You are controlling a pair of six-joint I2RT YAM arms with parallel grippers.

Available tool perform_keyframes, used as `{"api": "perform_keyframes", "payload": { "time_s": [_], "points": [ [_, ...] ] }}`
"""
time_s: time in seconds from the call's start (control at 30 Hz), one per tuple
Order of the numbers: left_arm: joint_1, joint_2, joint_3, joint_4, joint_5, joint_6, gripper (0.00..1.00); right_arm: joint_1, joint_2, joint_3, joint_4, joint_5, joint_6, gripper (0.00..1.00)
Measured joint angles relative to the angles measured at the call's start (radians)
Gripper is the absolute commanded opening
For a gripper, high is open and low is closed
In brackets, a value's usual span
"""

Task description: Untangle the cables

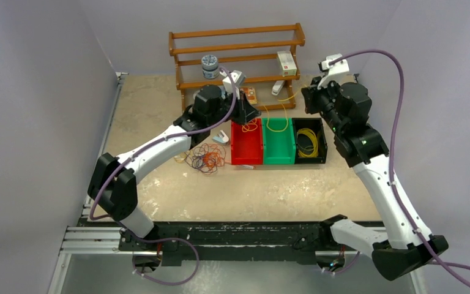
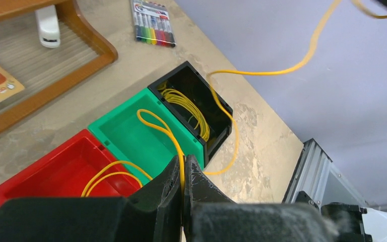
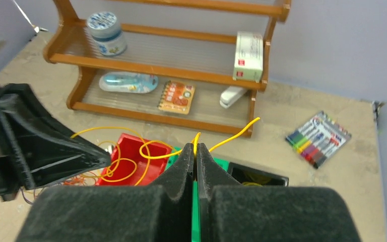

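A single yellow cable [image 2: 262, 72] is strung between both grippers above three bins. My left gripper [image 2: 185, 160] is shut on one part of it, over the red bin [image 2: 55, 174] and green bin [image 2: 131, 136]. My right gripper [image 3: 196, 147] is shut on another part of it, with loops [image 3: 131, 166] hanging toward the red bin. In the top view the left gripper [image 1: 245, 113] and right gripper [image 1: 311, 99] stand behind the bins. The tangle of orange-red and dark cables [image 1: 205, 159] lies on the table left of the red bin. Coiled yellow cables [image 1: 308, 142] sit in the black bin [image 1: 323, 144].
A wooden rack [image 1: 238, 56] at the back holds a tin [image 1: 209, 66], a small box [image 1: 287, 62] and a stapler [image 3: 232, 96]. A pack of markers [image 3: 318, 139] lies right of the rack. A small white object [image 1: 221, 138] sits by the red bin.
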Motion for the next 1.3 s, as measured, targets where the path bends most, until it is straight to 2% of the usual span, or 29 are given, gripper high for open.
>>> {"api": "perform_keyframes", "payload": {
  "time_s": [0.1,0.23,0.6,0.83,1.03,1.3],
  "points": [
    [-0.024,0.018,0.018,-0.004,0.0,0.0,0.0,-0.077,0.0,-0.06,0.009,-0.077,0.037,0.0],
    [-0.061,0.05,0.054,-0.006,0.0,0.0,0.0,-0.105,-0.007,-0.158,0.021,-0.149,0.083,0.0],
    [-0.122,0.164,0.169,-0.045,0.0,0.009,0.0,-0.262,-0.06,-0.294,0.078,-0.216,0.188,0.0],
    [-0.159,0.269,0.311,-0.062,0.0,0.011,0.0,-0.342,-0.155,-0.395,0.133,-0.198,0.269,0.0],
    [-0.213,0.365,0.44,-0.076,0.004,0.026,0.0,-0.349,-0.224,-0.446,0.169,-0.144,0.321,0.0],
    [-0.243,0.467,0.54,-0.102,0.011,0.035,0.0,-0.349,-0.317,-0.502,0.207,-0.084,0.334,0.0]
  ]
}}
